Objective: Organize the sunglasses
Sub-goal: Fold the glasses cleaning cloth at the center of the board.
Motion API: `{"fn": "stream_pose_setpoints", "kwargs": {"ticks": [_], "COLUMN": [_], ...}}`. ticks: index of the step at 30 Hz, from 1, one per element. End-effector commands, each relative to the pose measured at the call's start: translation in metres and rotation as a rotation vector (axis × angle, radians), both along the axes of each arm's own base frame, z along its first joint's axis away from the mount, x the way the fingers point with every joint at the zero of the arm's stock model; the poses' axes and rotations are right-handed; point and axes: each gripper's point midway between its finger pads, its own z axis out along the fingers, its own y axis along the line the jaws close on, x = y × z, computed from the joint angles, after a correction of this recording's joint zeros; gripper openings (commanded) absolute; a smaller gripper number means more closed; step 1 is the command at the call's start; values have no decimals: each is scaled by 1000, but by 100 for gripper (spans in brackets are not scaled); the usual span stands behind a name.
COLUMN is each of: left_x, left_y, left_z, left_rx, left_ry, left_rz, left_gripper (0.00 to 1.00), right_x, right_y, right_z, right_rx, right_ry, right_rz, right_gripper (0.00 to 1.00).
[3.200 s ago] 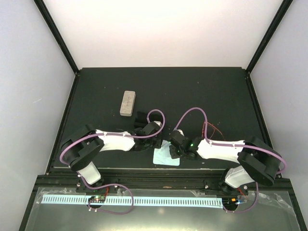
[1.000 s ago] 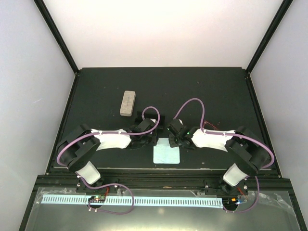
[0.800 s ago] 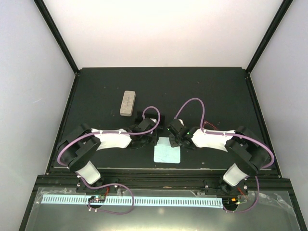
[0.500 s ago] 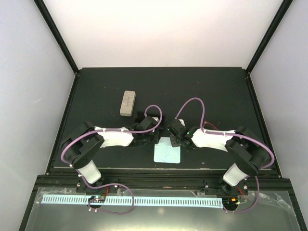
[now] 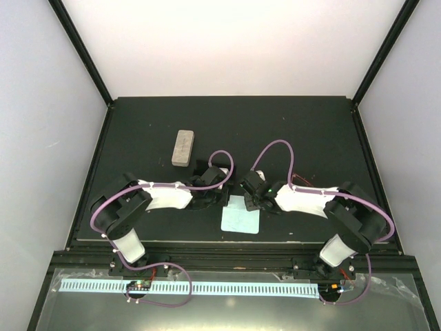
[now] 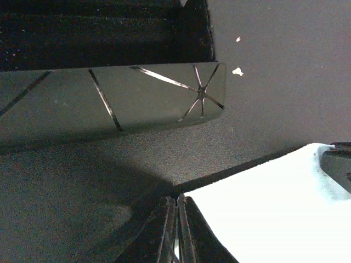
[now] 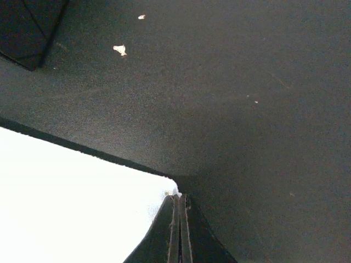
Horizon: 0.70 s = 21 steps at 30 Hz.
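On black mat (image 5: 289, 131), within white walls, found beige case (image 5: 182, 147) lying far left, closed, well apart from both arms. Could not confirm its contents.

Moving rightward, located left gripper (image 6: 176, 219) low over mat, jaws pressed together at far left corner of cloth (image 5: 240, 219). Noted sliver of pale fabric between fingers. Judged cloth as pinched, not merely touched. Just beyond that gripper, noted black case (image 6: 109, 98), apparently open, with line-patterned flap turned toward wrist camera. Could not read its interior: too dark.

At centre, saw cloth lying largely flat on mat between both grippers, near front edge.

At right, located right gripper (image 7: 179, 213) closed tight, fingertips meeting far right corner of cloth. Judged this as a grip on that corner as well.

Sunglasses: saw neither pair in any view, not on open mat, not in either gripper. Could not tell whether stowed in cases or hidden beneath arms.

Rated task as probably well advanced, given no loose pair on mat. Rated current step as two-handed handling of cloth. Judged as outstanding: disposing of cloth, shutting black case, confirming both pairs stowed.
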Motion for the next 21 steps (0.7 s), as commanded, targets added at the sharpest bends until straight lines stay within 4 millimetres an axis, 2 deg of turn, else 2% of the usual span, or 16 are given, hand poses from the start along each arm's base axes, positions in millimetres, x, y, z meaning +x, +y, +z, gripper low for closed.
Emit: {"fn": "stream_pose_setpoints", "kwargs": {"ticks": [1,6,11,21], "left_x": [-5,-5,-9,-23], "left_y": [8,9,10,10], "left_z": [-7,12,24,36], "left_rx": [34,-4,-37,-99], "left_ry": [25,-22,-40,-41], "left_rz": [-10,-14,-22,-59], "left_gripper": [2,2,2,2], "right_x": [1,-1,-7,-22], "right_y": [-1,6,11,12], "right_z": [15,27,32,32], "right_rx": [21,73,117,162], "right_ry": [-27,-33,-22,15], "right_rz": [0,34,64,94], "right_gripper": [1,1,1,1]}}
